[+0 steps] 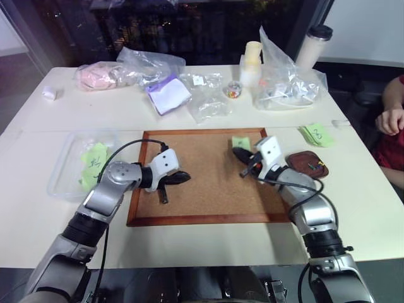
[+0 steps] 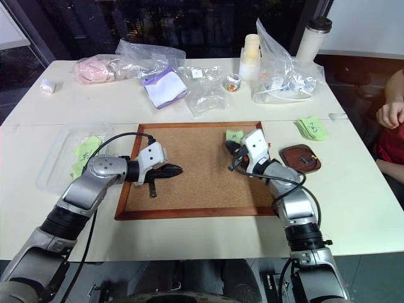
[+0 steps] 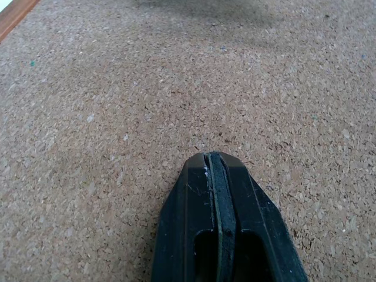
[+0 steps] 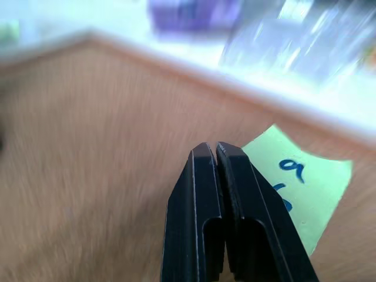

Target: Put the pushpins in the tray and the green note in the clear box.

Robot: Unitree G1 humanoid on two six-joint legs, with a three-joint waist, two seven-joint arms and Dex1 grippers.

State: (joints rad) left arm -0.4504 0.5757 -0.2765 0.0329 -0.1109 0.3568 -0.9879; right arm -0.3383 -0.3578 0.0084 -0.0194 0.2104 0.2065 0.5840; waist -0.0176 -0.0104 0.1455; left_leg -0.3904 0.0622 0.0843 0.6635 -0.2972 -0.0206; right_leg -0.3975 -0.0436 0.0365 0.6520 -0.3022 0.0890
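Right pincer point(image 1: 242, 156) closed, green note held between tips, near corkboard point(image 1: 208, 208) far edge. Left pincer point(image 1: 183, 177) closed, empty. Carry any pin level to tray point(image 1: 307, 165); release low.

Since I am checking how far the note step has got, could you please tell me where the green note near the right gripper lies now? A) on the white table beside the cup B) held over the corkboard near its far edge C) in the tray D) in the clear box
B: the green note is held over the corkboard by its far frame, in the right gripper, whose fingers are shut.
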